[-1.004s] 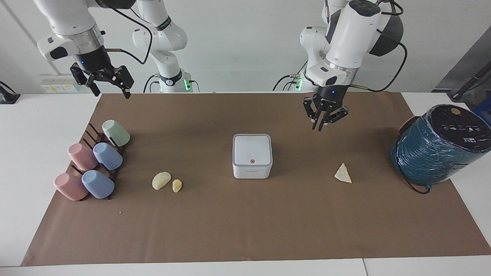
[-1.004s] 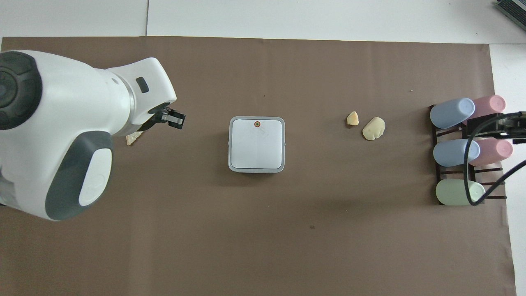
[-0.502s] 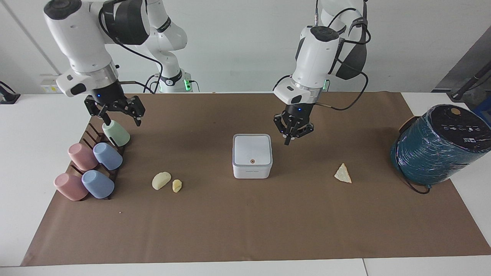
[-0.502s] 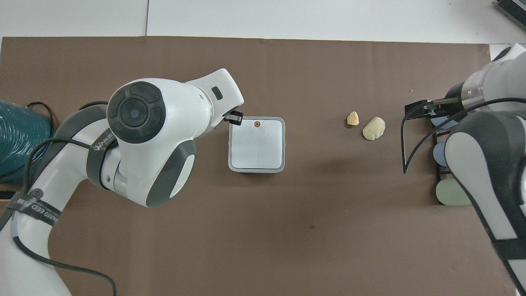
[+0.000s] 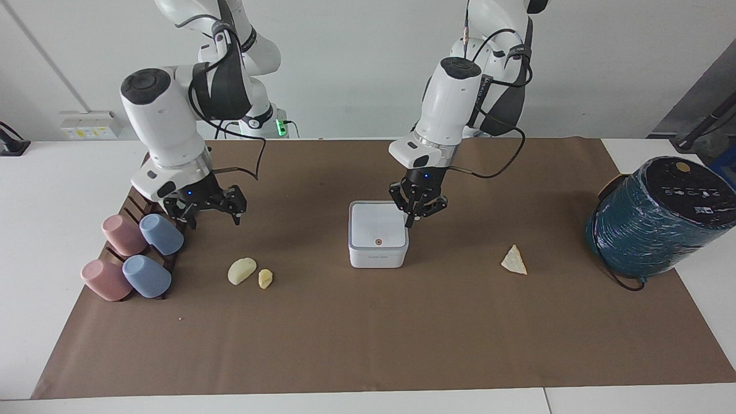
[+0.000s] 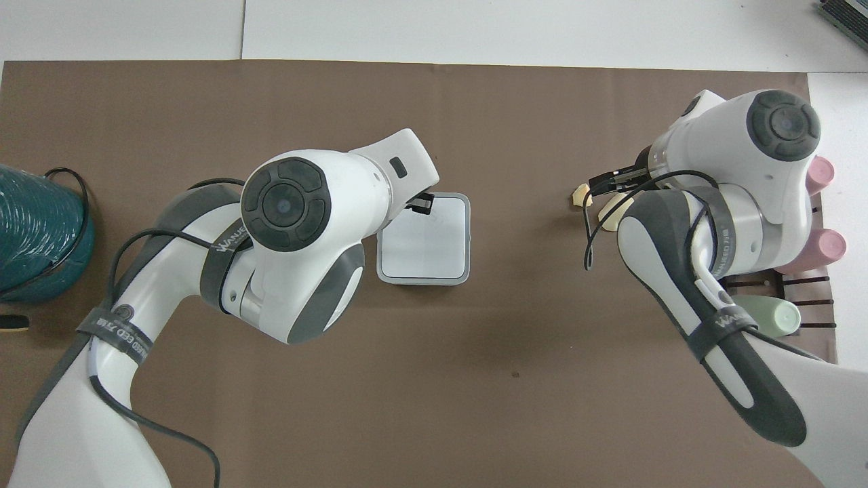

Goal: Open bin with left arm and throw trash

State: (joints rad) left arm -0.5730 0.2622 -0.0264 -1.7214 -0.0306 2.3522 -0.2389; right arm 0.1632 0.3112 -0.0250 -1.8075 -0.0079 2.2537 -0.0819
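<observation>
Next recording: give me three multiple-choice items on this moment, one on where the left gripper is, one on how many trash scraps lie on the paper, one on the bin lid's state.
1. The left gripper is
A. over the bin's corner
B. over the wedge
C. over the cups

2. Trash scraps on the brown paper:
A. one
B. two
C. three

3. The bin's lid is
A. removed
B. shut
C. wide open

Key: 1 A, its tips hang at the bin's edge. 2 C, the lump, the nugget and the wedge. 3 B, it lies flat, orange dot up.
</observation>
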